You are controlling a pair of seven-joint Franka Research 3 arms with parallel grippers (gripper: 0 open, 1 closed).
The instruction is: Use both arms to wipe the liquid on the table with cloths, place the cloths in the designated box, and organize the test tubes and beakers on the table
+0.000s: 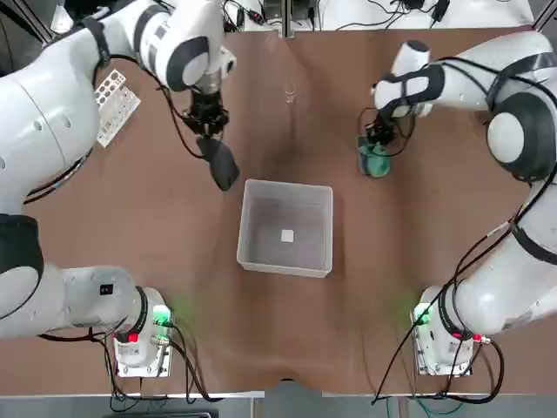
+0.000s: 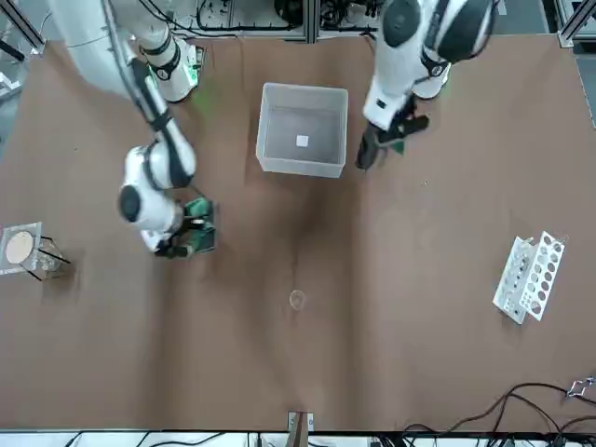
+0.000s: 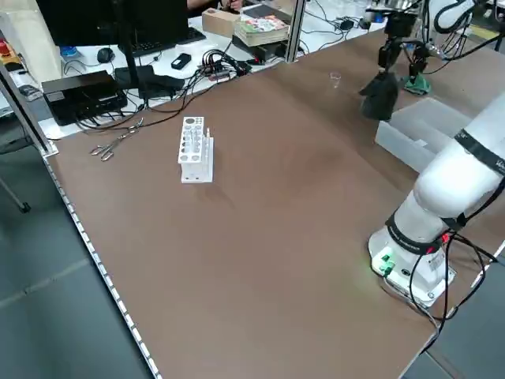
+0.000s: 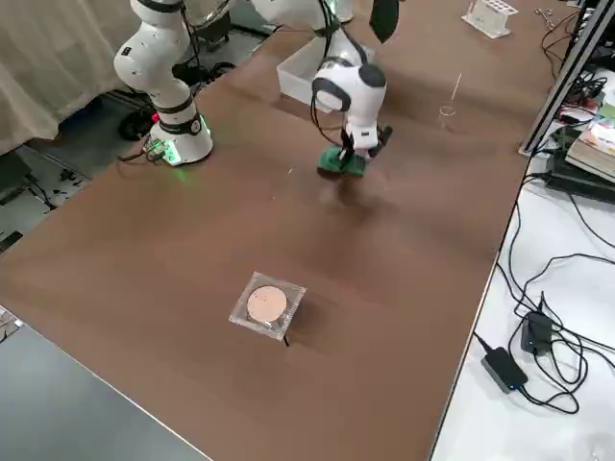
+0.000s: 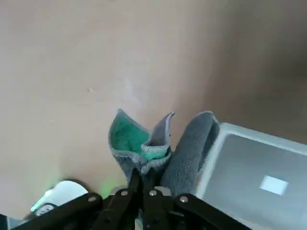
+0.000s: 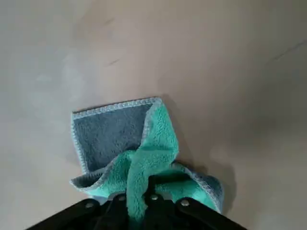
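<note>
The box [image 1: 285,228] is set on the bench [image 1: 348,348], ahead of the arms' bases and between the two grippers. Just beside its left far corner hangs the left gripper [image 1: 209,126]; farther off to its right is the right gripper [image 1: 380,135]. Bare bench is seen between the right gripper and the box, and a wide stretch lies beyond the left gripper toward the left edge. The far edge is well beyond the right gripper.

In the top view the white perforated rack [image 1: 114,106] is seen to the left of the left gripper, partly behind the arm. A clear square container with a round pale disc [image 4: 267,303], well to the right of the right gripper, is shown by the front and right side views but not by the top view. A small clear round glass piece [image 2: 297,300] lies on the bench between the grippers, toward the far edge.

The left gripper is closed on the grey-green cloth [image 5: 187,153], which hangs in folds. The right gripper is closed on the bright green cloth [image 6: 153,153], its grey side partly turned up.
</note>
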